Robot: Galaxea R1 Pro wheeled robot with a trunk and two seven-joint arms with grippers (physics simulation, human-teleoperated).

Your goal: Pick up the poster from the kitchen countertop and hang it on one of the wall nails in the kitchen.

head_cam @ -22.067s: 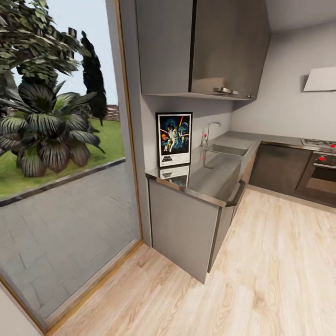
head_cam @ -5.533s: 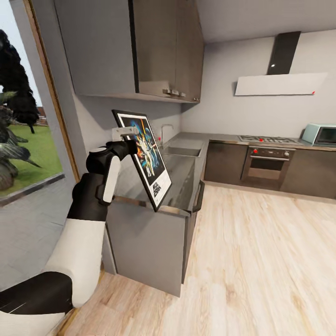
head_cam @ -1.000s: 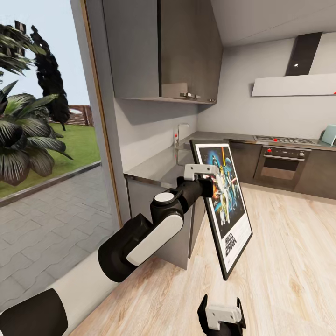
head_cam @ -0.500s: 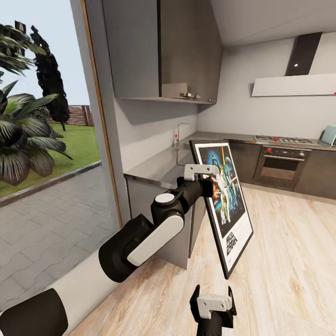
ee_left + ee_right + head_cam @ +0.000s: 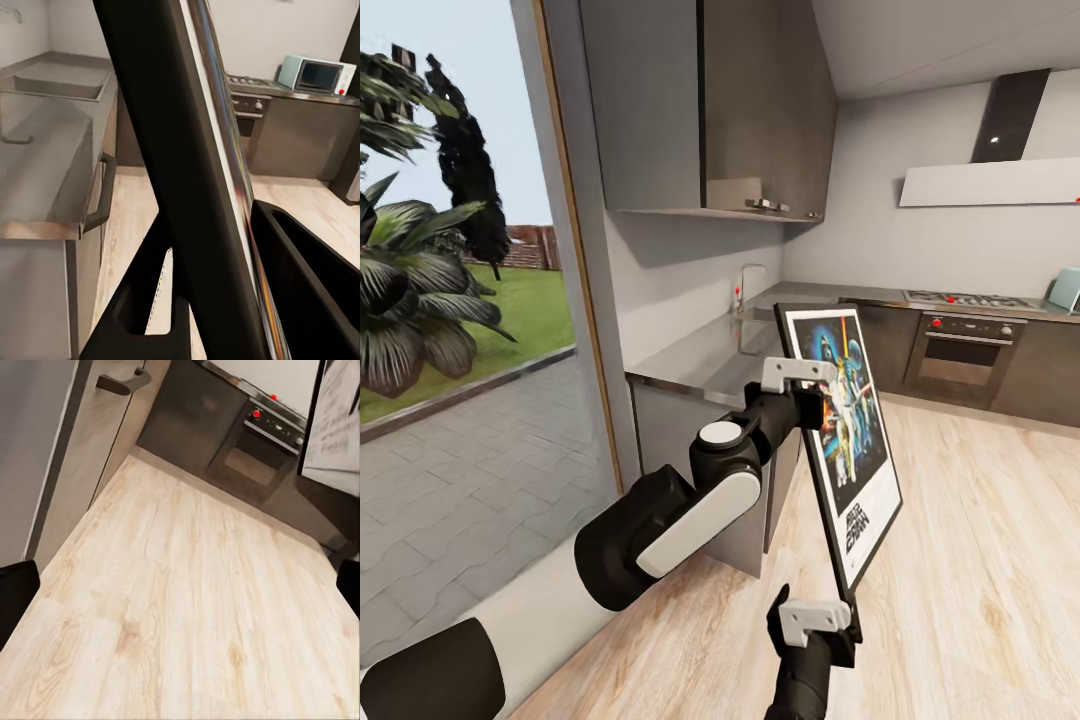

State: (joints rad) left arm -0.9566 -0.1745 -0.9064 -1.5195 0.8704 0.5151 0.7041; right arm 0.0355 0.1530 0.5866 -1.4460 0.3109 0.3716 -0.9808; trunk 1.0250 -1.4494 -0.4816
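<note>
Head view: left claw clamps the poster's left edge.

Left arm stretched forward — black-and-white left gripper clamped on left edge of black-framed Star Wars poster. Right gripper raised low, fingers spread — nothing between them.

To my left a tall window fills the left of the frame, showing a palm, lawn and grey paving. Light wooden floor covers the lower right. Grey wall cabinets hang at top centre. At the right edge stand an oven, a hob and a slanted extractor hood on the pale wall.
</note>
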